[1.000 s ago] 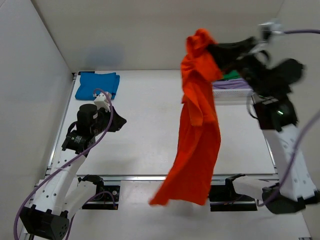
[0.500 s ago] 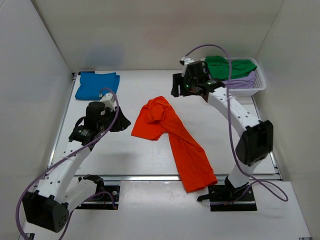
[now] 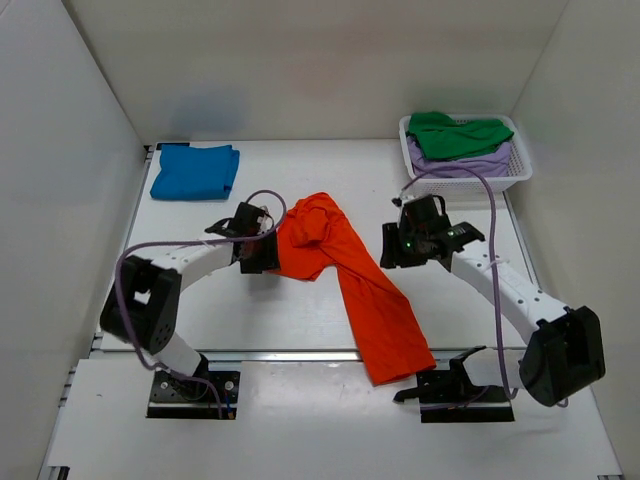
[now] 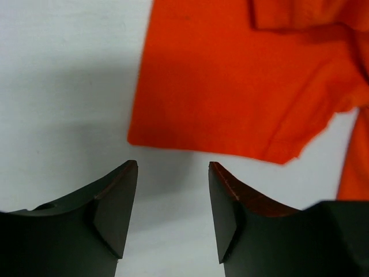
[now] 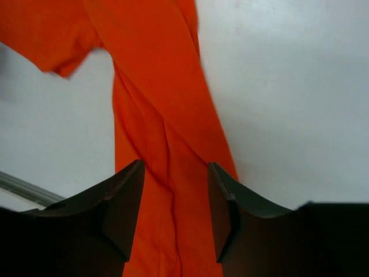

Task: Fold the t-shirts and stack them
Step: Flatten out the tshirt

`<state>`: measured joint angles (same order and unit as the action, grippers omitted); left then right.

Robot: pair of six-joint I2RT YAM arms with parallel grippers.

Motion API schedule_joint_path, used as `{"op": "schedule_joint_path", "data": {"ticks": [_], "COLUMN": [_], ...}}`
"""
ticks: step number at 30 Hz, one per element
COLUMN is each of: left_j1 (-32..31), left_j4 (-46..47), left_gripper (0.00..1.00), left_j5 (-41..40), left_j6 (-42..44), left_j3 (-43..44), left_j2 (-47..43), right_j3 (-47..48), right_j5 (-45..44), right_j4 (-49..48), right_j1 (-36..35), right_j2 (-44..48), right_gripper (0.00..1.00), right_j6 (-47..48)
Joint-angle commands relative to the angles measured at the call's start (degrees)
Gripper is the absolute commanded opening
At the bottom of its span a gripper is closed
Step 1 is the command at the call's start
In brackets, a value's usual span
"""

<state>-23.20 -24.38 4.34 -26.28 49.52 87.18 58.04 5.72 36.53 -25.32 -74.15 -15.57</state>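
Left gripper (image 4: 173, 173) is hanging open and empty, just short of the orange shirt (image 3: 340, 265) at its sleeve edge. The right gripper (image 5: 173, 173) is gaping too, facing the twisted tail. The shirt is lying rumpled mid-table, its tail crossing the near edge. Only the top view is showing the folded blue shirt (image 3: 195, 170) far left, with open table (image 3: 300, 180) between.

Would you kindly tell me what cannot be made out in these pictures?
Top view: lavender t-shirt mostly hidden under the green t-shirt in the basket.
Top view: left end effector too small and dark to show whether it touches the orange t-shirt.
Wrist views: orange t-shirt cut off by frame edges.
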Motion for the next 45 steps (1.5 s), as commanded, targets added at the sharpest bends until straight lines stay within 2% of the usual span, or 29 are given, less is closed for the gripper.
{"op": "schedule_joint_path", "data": {"ticks": [1, 3, 5, 9, 11, 12, 13, 15, 17, 19, 21, 24, 26, 27, 30, 40, 45], "left_j1": [-0.5, -1.1, -1.7, -3.1, -3.6, -3.7, -3.6, -3.1, -1.8, 0.1, 4.5, 11.8, 15.1, 15.8, 15.3, 15.6, 15.9], "left_j4": [-0.3, -2.0, -2.9, -4.8, -4.8, -4.7, -4.2, -3.4, -3.1, -5.9, -9.0, -9.5, -9.8, -9.9, -12.0, -11.7, -11.4], "left_gripper": [0.64, 0.72, 0.74, 0.73, 0.67, 0.52, 0.31, 0.0, 0.0, 0.0, 0.0, 0.0, 0.0, 0.0, 0.0, 0.0, 0.0], "left_j5": [-5.9, -7.8, -10.7, -13.7, -14.4, -14.0, -13.5, -10.3, -7.9, -8.7, -10.9, -8.7, -8.4, -9.6, -13.7, -10.2, -10.0], "left_j6": [-1.3, -1.4, -0.9, -0.8, -0.4, -0.1, 0.4, 0.9, 2.5, 3.6, 4.2, 3.1, 2.5, 2.4, 3.3, 2.8, 3.1], "left_j3": [5.7, 7.1, 8.1, 11.3, 12.4, 12.8, 12.7, 12.8, 13.1, 15.2, 16.5, 15.3, 13.6, 13.3, 12.5, 6.6, 5.4], "left_j2": [4.7, 6.8, 8.8, 14.0, 16.8, 17.4, 18.0, 18.8, 18.8, 17.3, 13.5, 2.9, -5.4, -6.7, -12.0, -15.3, -15.9], "right_j3": [-4.4, -6.3, -7.9, -8.4, -7.8, -8.0, -7.7, -7.3, -7.3, -7.6, -7.5, -7.9, -8.7, -9.2, -9.6, -11.5, -13.6], "right_j5": [2.8, 3.5, 4.2, 4.6, 4.4, 4.7, 5.4, 5.4, 6.0, 6.5, 6.5, 7.5, 8.3, 8.5, 8.8, 8.5, 9.1], "right_j4": [-0.2, -0.1, 0.2, 1.9, 2.8, 2.8, 3.9, 5.5, 5.9, 6.9, 7.1, 7.7, 7.3, 7.1, 6.0, 2.1, 1.2], "right_j1": [1.0, 1.4, 2.5, 3.3, 3.3, 3.3, 3.3, 3.1, 2.6, 2.3, 1.6, 0.1, -0.8, -2.0, -5.5, -18.4, -22.4], "right_j2": [6.6, 8.4, 10.2, 10.8, 10.9, 10.8, 10.6, 10.2, 10.1, 10.0, 10.0, 9.7, 9.2, 8.8, 6.4, 1.2, -0.6], "right_gripper": [0.42, 0.38, 0.37, 0.37, 0.39, 0.39, 0.41, 0.42, 0.44, 0.46, 0.46, 0.46, 0.46, 0.46, 0.46, 0.46, 0.51], "right_j6": [-3.2, -3.8, -4.2, -3.9, -2.9, -2.3, -1.4, -0.5, -0.1, 1.0, 1.2, 1.8, 1.8, 1.9, 1.7, -1.0, -2.8]}}
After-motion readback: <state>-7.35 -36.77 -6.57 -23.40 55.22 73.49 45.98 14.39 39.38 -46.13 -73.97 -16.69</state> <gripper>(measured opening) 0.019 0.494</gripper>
